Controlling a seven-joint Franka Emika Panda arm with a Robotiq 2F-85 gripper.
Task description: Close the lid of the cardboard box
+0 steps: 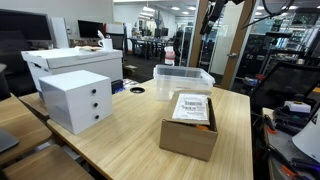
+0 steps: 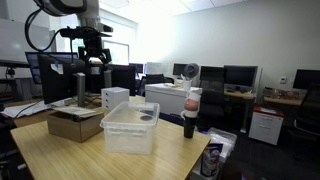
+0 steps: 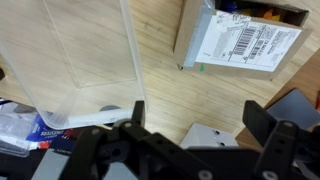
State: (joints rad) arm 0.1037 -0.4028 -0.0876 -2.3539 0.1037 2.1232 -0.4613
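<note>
The cardboard box (image 1: pixel 188 138) stands on the wooden table near its front edge; it also shows in an exterior view (image 2: pixel 75 124) and at the top right of the wrist view (image 3: pixel 200 30). Its lid (image 1: pixel 192 107), with the white printed label up (image 3: pixel 246 40), lies tilted over the top. A gap along one edge shows things inside. My gripper (image 2: pixel 92 66) hangs high above the box, apart from it. In the wrist view my gripper (image 3: pixel 197 108) is open and empty, its two black fingers spread over the table.
A clear plastic bin (image 1: pixel 183 78) (image 2: pixel 130 128) (image 3: pixel 80 50) stands beside the box. A white drawer unit (image 1: pixel 75 100) (image 2: pixel 115 98) (image 3: pixel 215 135) stands further along. A dark bottle (image 2: pixel 190 110) stands at the table edge. Office desks and chairs surround the table.
</note>
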